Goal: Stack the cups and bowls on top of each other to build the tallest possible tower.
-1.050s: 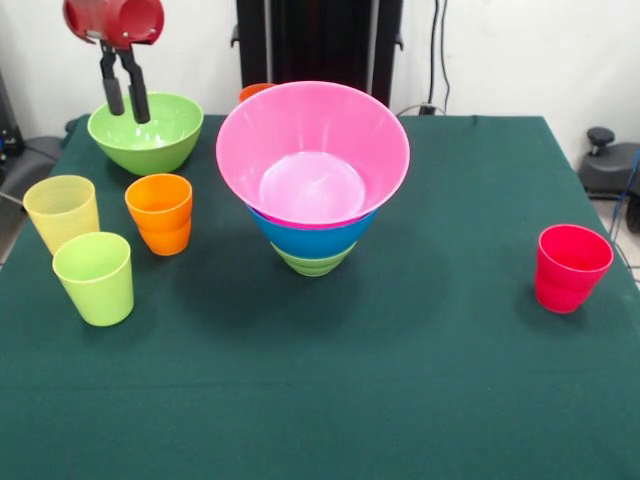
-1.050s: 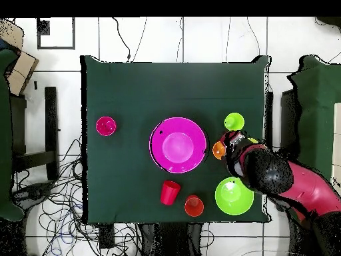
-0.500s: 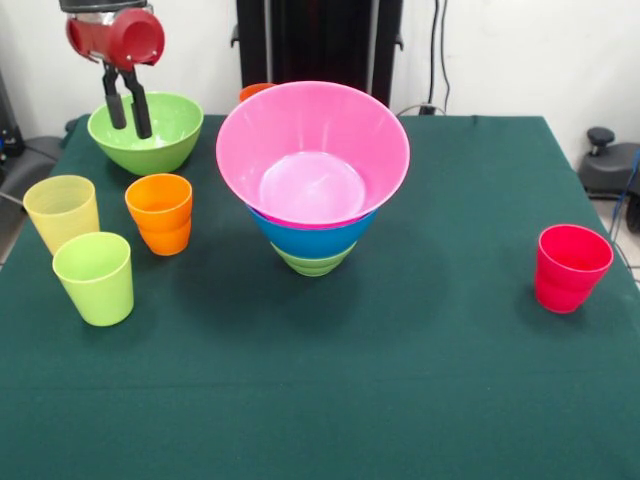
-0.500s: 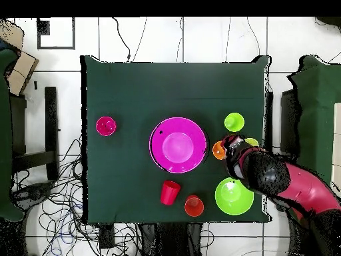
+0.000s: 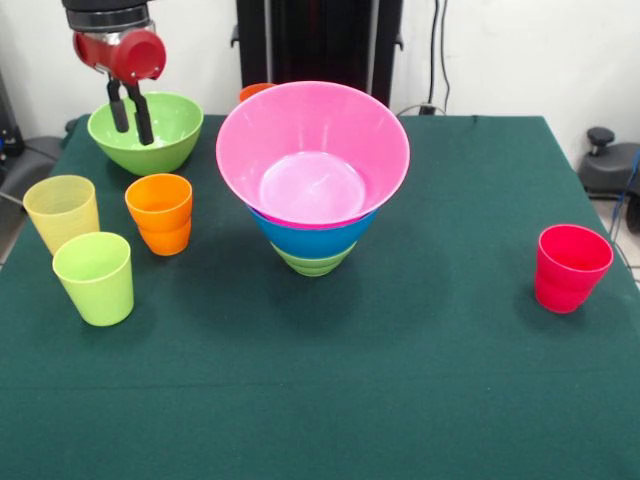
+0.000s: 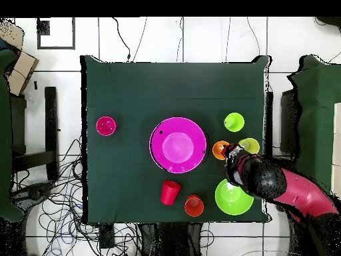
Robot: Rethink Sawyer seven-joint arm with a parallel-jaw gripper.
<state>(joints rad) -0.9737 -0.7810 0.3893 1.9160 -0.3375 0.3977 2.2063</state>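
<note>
Three nested plastic bowls, pink atop, as tower (image 5: 312, 180) mid-table; well right of empty gripper (image 5: 131, 108), fingers slightly apart, above orange plastic cup.

My arm came down into the front view from twelve o'clock, at the upper left, red wrist housing (image 5: 122, 50) under a black collar. Below it my gripper (image 5: 132, 112) hung with its two dark fingers (image 5: 143, 117) pointing down and slightly apart, jaws parted, nothing between them. From overhead, my red and black arm (image 6: 293, 193) reached in from about four o'clock, its red forearm ending at the wrist.
</note>
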